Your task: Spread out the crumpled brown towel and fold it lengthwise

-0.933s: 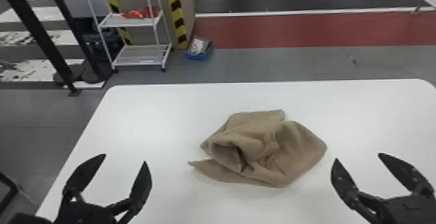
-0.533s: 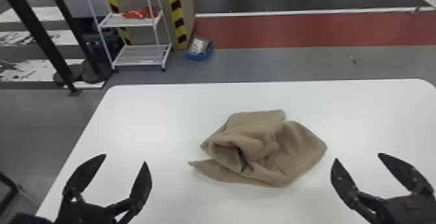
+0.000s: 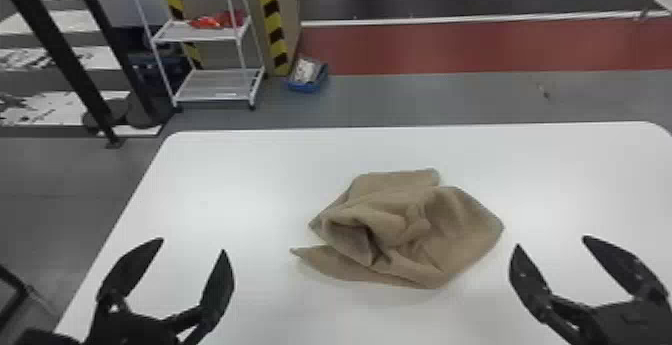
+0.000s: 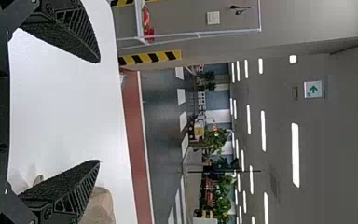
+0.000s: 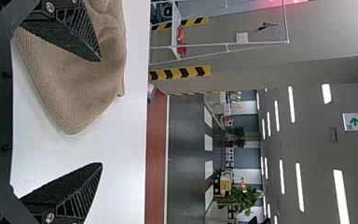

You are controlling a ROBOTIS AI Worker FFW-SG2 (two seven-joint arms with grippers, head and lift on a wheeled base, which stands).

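"Jaws first: how do they stand?"

"Wide apart, on both the left gripper (image 3: 193, 245) and the right gripper (image 3: 551, 241)."

"And the brown towel (image 3: 460, 229)?"

"Crumpled on the white table (image 3: 240, 184), beyond them and between, one thin corner pointing left."

"Farther off?"

"White rack (image 3: 217, 91) past the table, blue container (image 3: 310, 88) near it, then a red floor strip (image 3: 450, 49)."

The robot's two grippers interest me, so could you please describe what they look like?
Both the left gripper and the right gripper are black, each with two fingers that taper to a point. Seen from the wrists, the fingers have rough, grainy inner faces and ribbed sides, with small silvery screws near their bases.
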